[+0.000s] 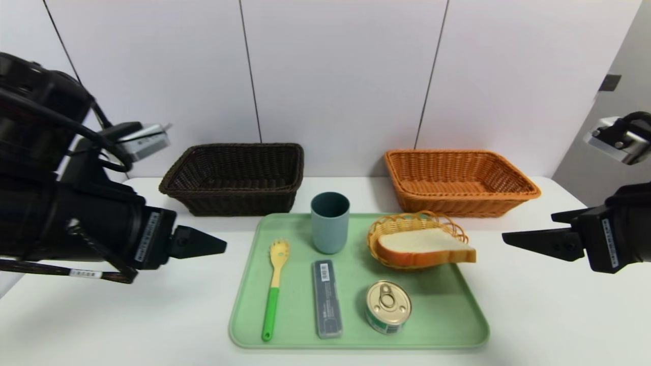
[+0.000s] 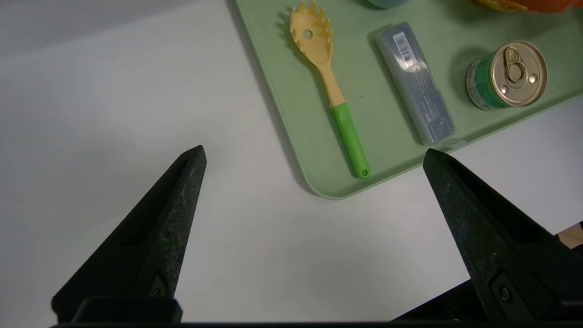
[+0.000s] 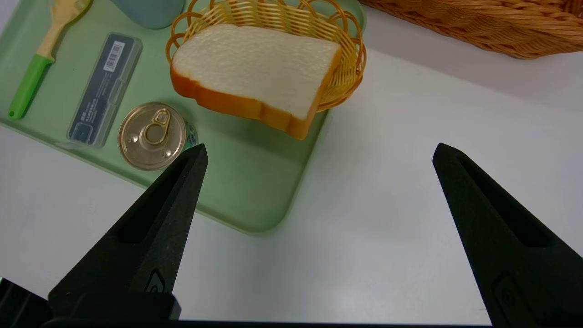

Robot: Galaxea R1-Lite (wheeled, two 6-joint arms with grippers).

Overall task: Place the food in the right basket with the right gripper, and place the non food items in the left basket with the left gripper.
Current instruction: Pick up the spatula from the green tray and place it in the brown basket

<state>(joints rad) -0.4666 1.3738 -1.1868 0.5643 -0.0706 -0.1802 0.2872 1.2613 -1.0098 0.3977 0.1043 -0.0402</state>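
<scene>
Head view: nothing is sorted yet; the dark basket point(image 1: 235, 175) and orange basket point(image 1: 460, 179) sit empty at the surface's far edge, all 5 items on the green tray point(image 1: 249, 305).

Left wrist view: the left pincer point(image 2: 314, 155) hangs released off the tray's near-left corner; the spoon point(image 2: 330, 86) is nearest.

Right wrist view: the right pincer point(image 3: 319, 152) gapes empty beside the near-right corner; bread point(image 3: 255, 75) and can point(image 3: 152, 135) await, so both must descend.
</scene>
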